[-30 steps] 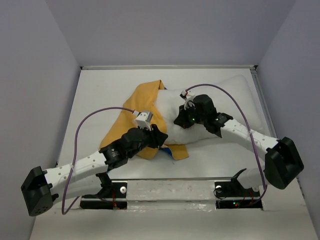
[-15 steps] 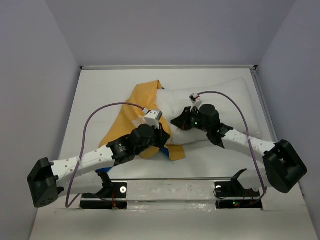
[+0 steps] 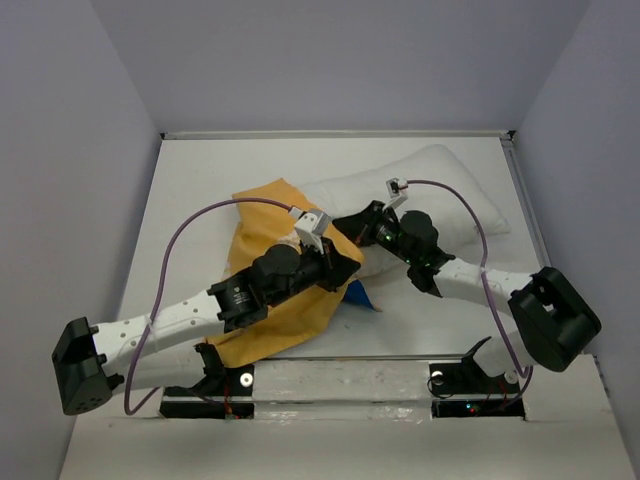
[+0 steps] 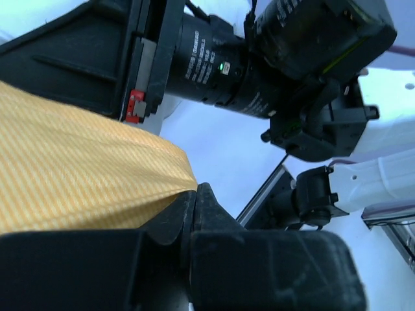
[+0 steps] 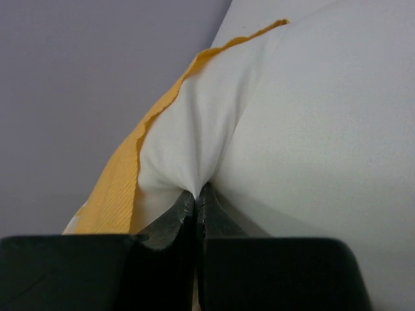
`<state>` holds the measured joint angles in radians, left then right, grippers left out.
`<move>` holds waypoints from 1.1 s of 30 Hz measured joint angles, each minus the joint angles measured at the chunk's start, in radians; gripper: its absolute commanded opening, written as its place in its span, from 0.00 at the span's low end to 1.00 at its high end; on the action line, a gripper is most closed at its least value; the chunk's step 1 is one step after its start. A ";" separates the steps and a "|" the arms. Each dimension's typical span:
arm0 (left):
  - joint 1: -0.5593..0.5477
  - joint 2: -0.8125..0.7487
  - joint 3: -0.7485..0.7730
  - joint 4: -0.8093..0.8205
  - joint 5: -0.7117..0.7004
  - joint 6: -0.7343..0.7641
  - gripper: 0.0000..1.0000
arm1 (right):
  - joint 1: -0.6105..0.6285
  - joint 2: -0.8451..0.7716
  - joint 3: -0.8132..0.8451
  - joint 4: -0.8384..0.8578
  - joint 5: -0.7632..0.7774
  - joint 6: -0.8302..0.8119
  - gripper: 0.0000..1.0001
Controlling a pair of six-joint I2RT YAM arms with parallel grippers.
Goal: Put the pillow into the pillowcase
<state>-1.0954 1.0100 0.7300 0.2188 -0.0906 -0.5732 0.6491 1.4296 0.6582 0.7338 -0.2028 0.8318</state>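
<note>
Pillow [image 3: 440, 185] lies slantwise across the table [image 3: 200, 170], most of its plump white length bare toward the far right. Only its near-left end sits under the yellow pillowcase [image 3: 262, 208], whose hem curves round the white fabric in the right wrist view. By that, the stuffing looks barely begun: the mouth is over one end, and nearly the whole cushion is left to be drawn in. The left gripper [image 4: 194, 192] is clenched flat on a fold of the yellow cloth at its edge. The right gripper [image 5: 196, 194], close beside it at the scene's middle, is pinched tight on a pucker of the pillow's fabric, just inside the hem.
</note>
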 measured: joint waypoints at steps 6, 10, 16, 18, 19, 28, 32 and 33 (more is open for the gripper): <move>0.088 0.043 0.001 0.034 0.069 -0.011 0.99 | 0.048 -0.021 -0.131 0.105 0.022 0.033 0.00; 0.144 0.068 0.072 -0.053 0.055 0.006 0.99 | 0.056 -0.049 -0.219 0.116 0.049 0.043 0.00; 0.300 0.023 0.205 -0.108 -0.050 0.033 0.96 | 0.068 -0.113 -0.243 0.072 0.096 0.010 0.00; 0.385 -0.009 0.175 -0.120 -0.098 0.028 0.92 | 0.068 -0.115 -0.243 0.064 0.099 0.003 0.00; 0.436 -0.020 0.151 -0.125 -0.119 0.026 0.90 | 0.070 -0.116 -0.243 0.059 0.100 -0.002 0.00; 0.554 0.245 0.148 -0.168 -0.163 0.087 0.63 | 0.072 -0.125 -0.243 0.039 0.098 -0.032 0.00; 0.554 0.333 0.184 -0.172 -0.150 0.128 0.16 | 0.072 -0.125 -0.244 0.037 0.098 -0.035 0.00; 0.555 0.342 0.192 -0.171 -0.147 0.132 0.07 | 0.072 -0.125 -0.246 0.038 0.098 -0.035 0.00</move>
<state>-0.5407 1.3518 0.9215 0.0479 -0.2379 -0.4408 0.7212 1.3048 0.4122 0.7715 -0.1043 0.7963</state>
